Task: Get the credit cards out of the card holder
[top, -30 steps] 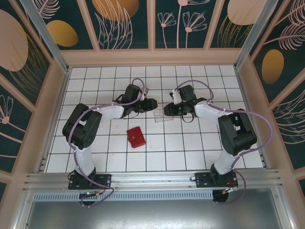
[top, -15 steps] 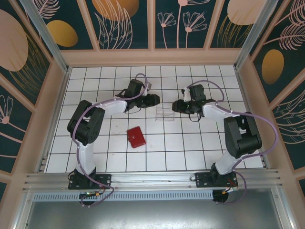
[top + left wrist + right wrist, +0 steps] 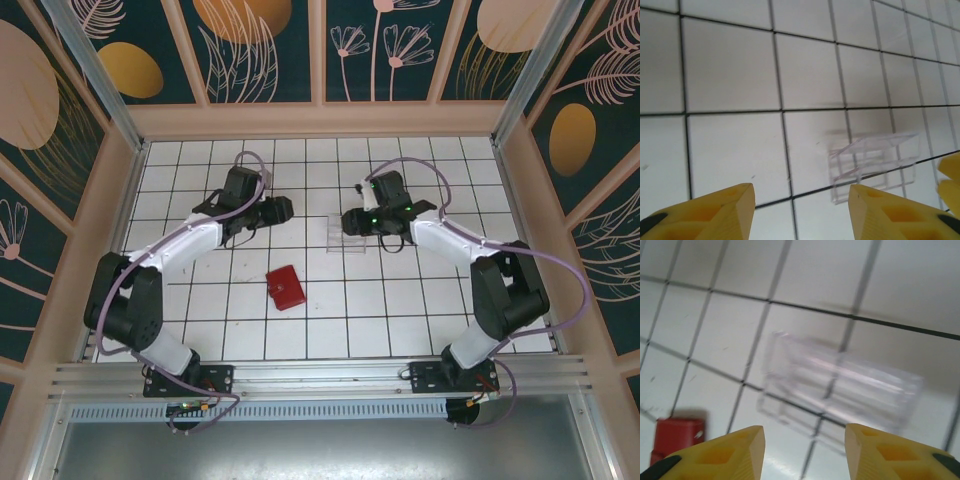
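Note:
The card holder (image 3: 286,287), a small red folded wallet, lies closed on the white tiled table in front of both grippers; its corner also shows in the right wrist view (image 3: 677,440). The credit cards are hidden. My left gripper (image 3: 283,210) hovers left of a clear plastic box (image 3: 347,238), jaws open with nothing between them (image 3: 800,192). My right gripper (image 3: 348,222) hangs at the box's right end, also open and holding nothing (image 3: 804,432). The box lies just beyond its fingertips (image 3: 840,385).
The clear plastic box (image 3: 872,160) is see-through and looks to hold nothing. The right gripper's yellow fingers (image 3: 950,180) show at the edge of the left wrist view. Wooden walls enclose the tiled table (image 3: 200,330) on three sides.
My left arm has swung left, drawing its gripper away from the clear box. The right gripper pulled back, then returned to the box's right end. Both jaws opened a little wider.

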Robot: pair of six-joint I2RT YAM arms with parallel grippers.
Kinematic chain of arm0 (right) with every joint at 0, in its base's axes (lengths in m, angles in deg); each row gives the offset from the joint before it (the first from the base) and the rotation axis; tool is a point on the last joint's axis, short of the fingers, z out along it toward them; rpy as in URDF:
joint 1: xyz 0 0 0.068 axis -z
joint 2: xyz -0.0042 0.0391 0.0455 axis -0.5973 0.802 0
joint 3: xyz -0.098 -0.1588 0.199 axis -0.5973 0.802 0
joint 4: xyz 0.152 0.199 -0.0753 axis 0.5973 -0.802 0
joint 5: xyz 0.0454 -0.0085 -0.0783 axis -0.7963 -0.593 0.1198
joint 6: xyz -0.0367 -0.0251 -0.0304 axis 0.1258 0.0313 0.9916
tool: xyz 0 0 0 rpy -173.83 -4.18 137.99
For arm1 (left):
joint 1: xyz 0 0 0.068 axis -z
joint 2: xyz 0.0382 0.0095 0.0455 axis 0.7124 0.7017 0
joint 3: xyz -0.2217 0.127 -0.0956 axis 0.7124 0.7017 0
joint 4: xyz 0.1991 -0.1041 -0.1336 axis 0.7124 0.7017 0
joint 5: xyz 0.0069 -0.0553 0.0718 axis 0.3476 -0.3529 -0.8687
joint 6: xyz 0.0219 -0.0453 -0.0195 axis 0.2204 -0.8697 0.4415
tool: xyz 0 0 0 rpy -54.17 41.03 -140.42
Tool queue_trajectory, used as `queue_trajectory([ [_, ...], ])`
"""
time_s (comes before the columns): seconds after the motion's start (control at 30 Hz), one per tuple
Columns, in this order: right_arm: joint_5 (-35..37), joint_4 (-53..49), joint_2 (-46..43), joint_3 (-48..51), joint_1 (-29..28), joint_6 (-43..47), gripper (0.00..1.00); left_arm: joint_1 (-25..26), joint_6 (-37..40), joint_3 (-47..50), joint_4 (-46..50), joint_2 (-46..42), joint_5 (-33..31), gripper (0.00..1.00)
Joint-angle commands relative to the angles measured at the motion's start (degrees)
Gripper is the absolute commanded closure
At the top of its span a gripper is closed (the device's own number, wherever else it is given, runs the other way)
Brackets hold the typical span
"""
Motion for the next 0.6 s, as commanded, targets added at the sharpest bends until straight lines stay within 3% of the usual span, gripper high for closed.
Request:
queue_trajectory([
  [0.0,-0.84,-4.02,-0.39,-1.48,-6.01,9.18,0.51,-0.02,-0.59,3.94,7.39,-2.38,-3.0,0.52],
  [0.17,-5.71,-5.26,5.95,-6.15,-9.41,6.47,0.53,-0.02,-6.85,12.58,8.84,-8.09,-1.6,0.57],
  [0.33,-9.66,1.5,9.62,-4.68,-14.04,-7.36,0.55,-0.02,-9.63,21.09,6.63,-14.35,0.87,0.52],
  [0.57,-7.45,6.83,13.81,-2.85,-21.79,-20.67,0.53,-0.02,-11.87,27.44,-1.95,-13.55,6.48,0.52],
])
